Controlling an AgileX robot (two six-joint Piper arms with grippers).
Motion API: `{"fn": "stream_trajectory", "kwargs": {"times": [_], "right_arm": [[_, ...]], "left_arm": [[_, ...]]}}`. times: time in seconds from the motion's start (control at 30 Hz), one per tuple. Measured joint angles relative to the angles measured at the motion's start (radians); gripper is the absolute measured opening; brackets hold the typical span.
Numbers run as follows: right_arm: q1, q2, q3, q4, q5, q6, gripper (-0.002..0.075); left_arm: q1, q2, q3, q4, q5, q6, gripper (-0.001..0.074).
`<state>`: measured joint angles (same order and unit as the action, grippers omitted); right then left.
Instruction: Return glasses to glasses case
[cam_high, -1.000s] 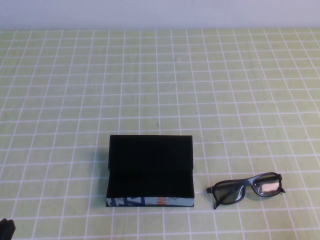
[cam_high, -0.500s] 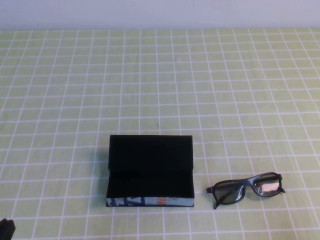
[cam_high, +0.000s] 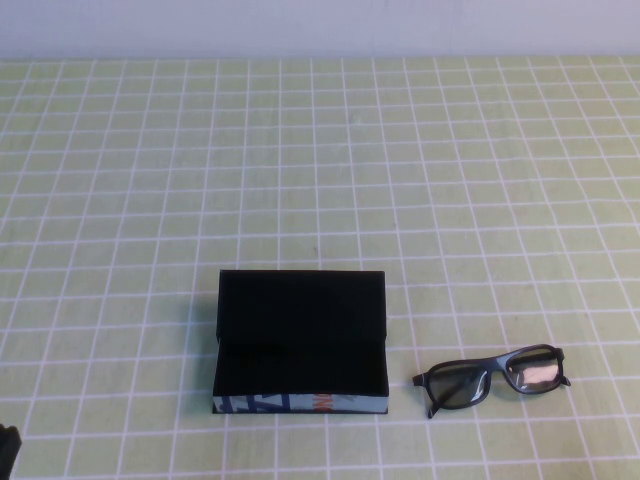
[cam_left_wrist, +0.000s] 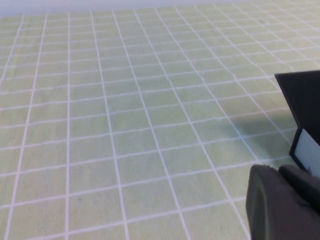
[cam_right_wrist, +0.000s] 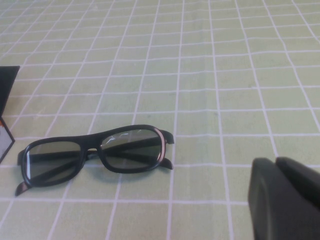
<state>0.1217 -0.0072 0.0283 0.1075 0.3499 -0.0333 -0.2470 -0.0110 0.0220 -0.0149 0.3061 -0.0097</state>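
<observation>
The glasses case (cam_high: 300, 403) stands open near the table's front middle, its lid upright at the back and its black inside empty. The dark-framed glasses (cam_high: 492, 378) lie on the cloth just right of the case, folded, apart from it. My left gripper (cam_high: 5, 445) shows only as a dark tip at the front left corner, far left of the case. In the left wrist view it (cam_left_wrist: 280, 172) is shut and empty, with the case's end (cam_left_wrist: 302, 100) ahead. My right gripper (cam_right_wrist: 277, 165) is shut and empty, close to the glasses (cam_right_wrist: 95, 155). It is outside the high view.
A green cloth with a white grid (cam_high: 320, 180) covers the whole table up to a pale wall at the back. One corner of the case (cam_right_wrist: 6, 85) shows in the right wrist view beside the glasses.
The dark tip of my left gripper has moved a little left and toward the back in the high view. The case and the glasses have not moved.
</observation>
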Motion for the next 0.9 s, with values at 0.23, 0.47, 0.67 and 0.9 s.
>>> {"fn": "stream_trajectory", "kwargs": {"times": [0.23, 0.47, 0.67, 0.9], "right_arm": [[0.0, 0.0, 0.0, 0.0, -0.036, 0.0, -0.0018], [0.0, 0.0, 0.0, 0.002, -0.281, 0.0, -0.0018], [0.0, 0.0, 0.0, 0.006, -0.505, 0.0, -0.0018], [0.0, 0.0, 0.0, 0.008, -0.548, 0.0, -0.0018]], "left_arm": [[0.0, 0.0, 0.0, 0.002, -0.129, 0.001, -0.0003], [0.0, 0.0, 0.0, 0.002, -0.391, -0.005, -0.0003], [0.0, 0.0, 0.0, 0.002, -0.53, -0.037, -0.0003], [0.0, 0.0, 0.0, 0.002, -0.545, -0.039, -0.0003]]}}
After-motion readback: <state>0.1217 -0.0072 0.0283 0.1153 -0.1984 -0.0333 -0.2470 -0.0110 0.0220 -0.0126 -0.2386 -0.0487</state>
